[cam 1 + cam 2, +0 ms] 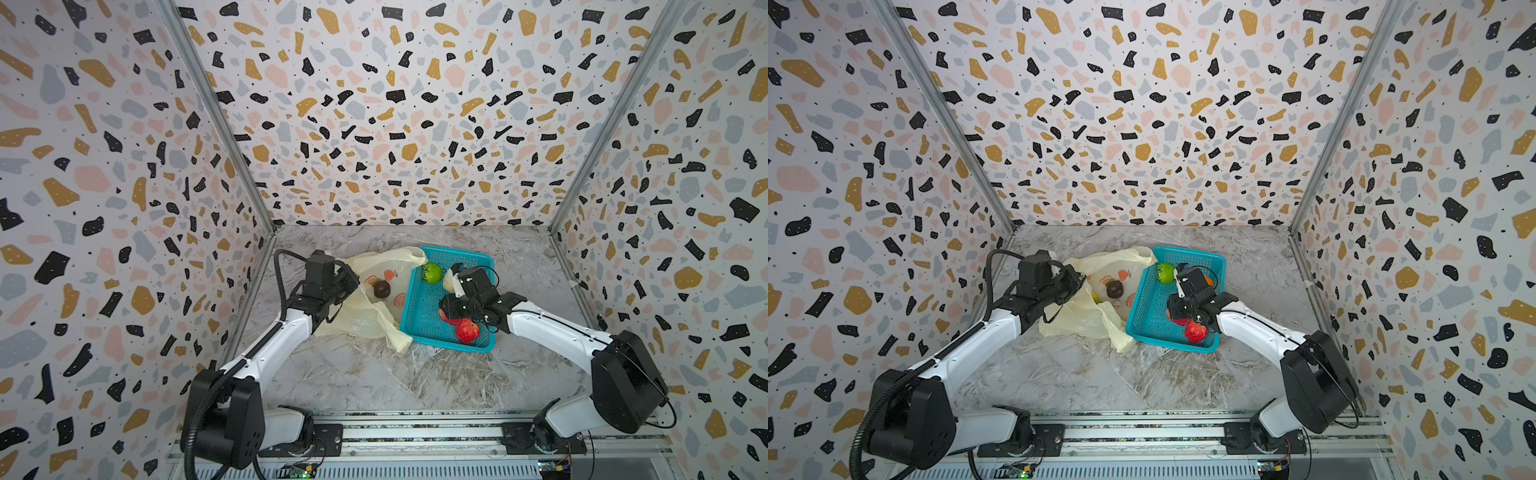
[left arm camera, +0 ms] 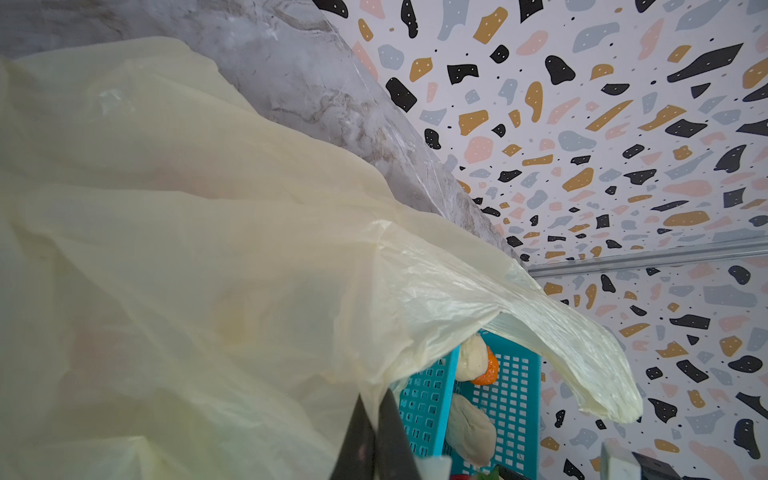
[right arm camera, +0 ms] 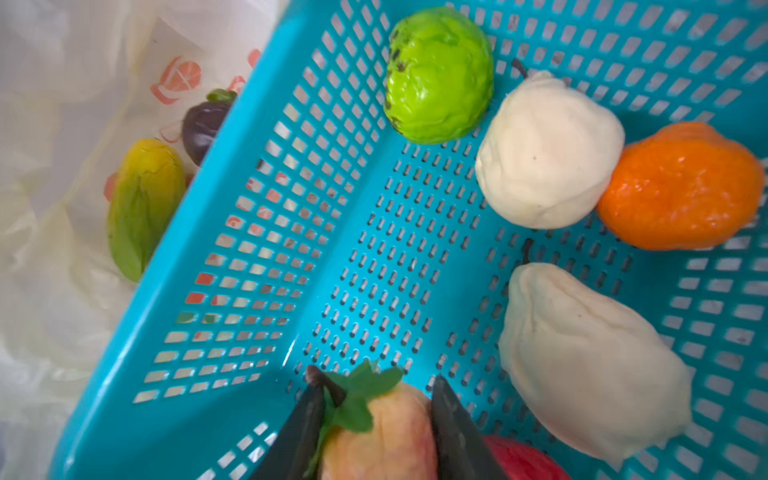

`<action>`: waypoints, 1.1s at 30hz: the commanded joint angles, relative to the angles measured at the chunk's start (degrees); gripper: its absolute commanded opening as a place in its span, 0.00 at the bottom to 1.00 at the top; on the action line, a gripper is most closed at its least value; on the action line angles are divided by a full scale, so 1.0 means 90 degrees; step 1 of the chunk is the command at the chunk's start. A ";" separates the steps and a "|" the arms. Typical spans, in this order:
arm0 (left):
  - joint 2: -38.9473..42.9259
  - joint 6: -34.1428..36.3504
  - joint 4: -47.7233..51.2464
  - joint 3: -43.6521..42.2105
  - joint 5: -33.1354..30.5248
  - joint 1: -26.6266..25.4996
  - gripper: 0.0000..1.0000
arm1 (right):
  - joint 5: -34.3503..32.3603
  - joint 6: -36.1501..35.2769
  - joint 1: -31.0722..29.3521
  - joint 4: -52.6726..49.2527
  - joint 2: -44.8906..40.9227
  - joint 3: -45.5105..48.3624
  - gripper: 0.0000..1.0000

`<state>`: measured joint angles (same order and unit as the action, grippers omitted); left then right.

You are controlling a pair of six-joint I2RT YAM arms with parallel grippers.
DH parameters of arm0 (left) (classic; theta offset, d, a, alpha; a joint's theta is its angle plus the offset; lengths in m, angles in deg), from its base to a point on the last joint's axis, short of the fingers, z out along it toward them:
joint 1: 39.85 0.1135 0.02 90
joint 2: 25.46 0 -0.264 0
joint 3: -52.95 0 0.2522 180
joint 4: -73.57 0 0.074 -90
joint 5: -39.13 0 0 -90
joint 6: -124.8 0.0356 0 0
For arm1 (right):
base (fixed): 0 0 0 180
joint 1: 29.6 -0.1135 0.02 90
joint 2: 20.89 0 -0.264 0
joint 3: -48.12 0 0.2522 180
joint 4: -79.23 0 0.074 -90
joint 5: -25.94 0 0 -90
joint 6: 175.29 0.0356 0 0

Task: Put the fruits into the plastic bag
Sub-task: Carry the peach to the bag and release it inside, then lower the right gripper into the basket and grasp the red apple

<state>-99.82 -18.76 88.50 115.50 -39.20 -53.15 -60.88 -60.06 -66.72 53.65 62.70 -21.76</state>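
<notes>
1. Since the plastic bag [image 1: 357, 322] lies crumpled on the worktop [image 1: 374, 382] just left of the basket, touching its left wall, whatever leaves the basket has to travel leftward over that wall. The bag's mouth appears to gape up and toward the basket.
2. The teal basket [image 1: 422, 309] sits under the right arm, with its long axis running near to far.
3. The left tool [image 2: 374, 409] has its fingers pressed together on a fold of the bag's film and holds that edge raised at the bag's far-left side.
4. The right tool [image 3: 376, 386] is at the basket's near end, clamped on a pale red fruit [image 3: 386, 436]. This arm is the nearer one to the basket's fruit.
5. That held fruit's long axis runs along the fingers, and its leafy stem end faces up toward the wrist camera.
6. Loose in the basket are a green fruit [image 3: 440, 79], a round cream lump [image 3: 548, 153], a long cream lump [image 3: 590, 365], an orange [image 3: 681, 187] and a red fruit [image 1: 467, 330]. A dark fruit [image 1: 381, 289] and a mango [image 3: 143, 208] already lie in the bag.
</notes>
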 commanded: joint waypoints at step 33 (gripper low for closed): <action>-0.0001 0.0153 -0.0248 -0.0087 0.0141 -0.0036 0.00 | -0.1635 0.0471 0.0066 0.0147 -0.1170 -0.0800 0.74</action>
<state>-99.85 -18.31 88.22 115.40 -37.89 -53.15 -68.01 -61.98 -68.99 60.64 53.55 -33.06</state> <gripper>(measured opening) 0.047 0.747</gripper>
